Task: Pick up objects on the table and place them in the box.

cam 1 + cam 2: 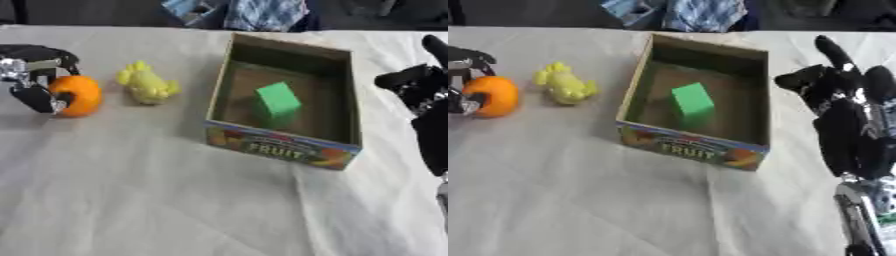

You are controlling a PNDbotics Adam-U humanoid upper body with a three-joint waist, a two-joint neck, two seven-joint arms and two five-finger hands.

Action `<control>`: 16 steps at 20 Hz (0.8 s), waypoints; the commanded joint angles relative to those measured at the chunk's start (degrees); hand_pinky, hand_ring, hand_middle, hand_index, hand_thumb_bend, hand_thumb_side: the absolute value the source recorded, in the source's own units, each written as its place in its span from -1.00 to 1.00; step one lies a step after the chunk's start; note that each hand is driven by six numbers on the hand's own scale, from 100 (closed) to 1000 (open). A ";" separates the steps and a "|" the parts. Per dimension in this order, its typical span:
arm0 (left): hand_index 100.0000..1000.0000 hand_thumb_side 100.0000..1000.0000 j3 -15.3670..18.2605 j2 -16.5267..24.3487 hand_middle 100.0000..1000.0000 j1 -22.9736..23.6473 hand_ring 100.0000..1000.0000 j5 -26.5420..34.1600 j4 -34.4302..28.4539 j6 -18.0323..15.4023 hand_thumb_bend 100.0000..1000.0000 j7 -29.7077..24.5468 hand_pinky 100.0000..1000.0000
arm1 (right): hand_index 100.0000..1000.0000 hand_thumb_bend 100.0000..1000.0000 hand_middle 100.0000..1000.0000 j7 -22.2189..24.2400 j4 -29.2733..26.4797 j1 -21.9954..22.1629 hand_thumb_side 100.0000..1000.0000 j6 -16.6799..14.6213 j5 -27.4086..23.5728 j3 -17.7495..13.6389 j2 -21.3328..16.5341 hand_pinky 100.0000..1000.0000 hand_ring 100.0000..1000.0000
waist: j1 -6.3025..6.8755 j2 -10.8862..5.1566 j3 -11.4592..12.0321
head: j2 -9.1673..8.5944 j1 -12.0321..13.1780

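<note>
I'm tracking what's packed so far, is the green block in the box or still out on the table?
In. The green block sits on the floor of the open box, inside its walls, away from the orange and yellow toy outside.

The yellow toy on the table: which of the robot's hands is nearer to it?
Left. The left hand curls round the orange just left of the yellow toy; the right hand rests open beyond the box.

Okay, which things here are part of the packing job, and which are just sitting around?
Part of the job:
orange, held in the left hand
yellow toy on the table
green block, already inside
fruit box

Just lying about:
blue-and-white cloth beyond the far edge
right hand, idle, open
</note>
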 commanded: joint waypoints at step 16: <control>0.27 -1.00 -0.25 2.26 1.00 -2.89 -0.11 -2.95 -5.21 2.65 -1.00 3.50 -0.63 | 0.94 -0.42 0.08 -0.05 -1.17 -0.32 1.00 0.38 -0.27 -0.34 -0.77 0.56 0.37 | 0.79 -1.98 0.05 | 0.20 -0.64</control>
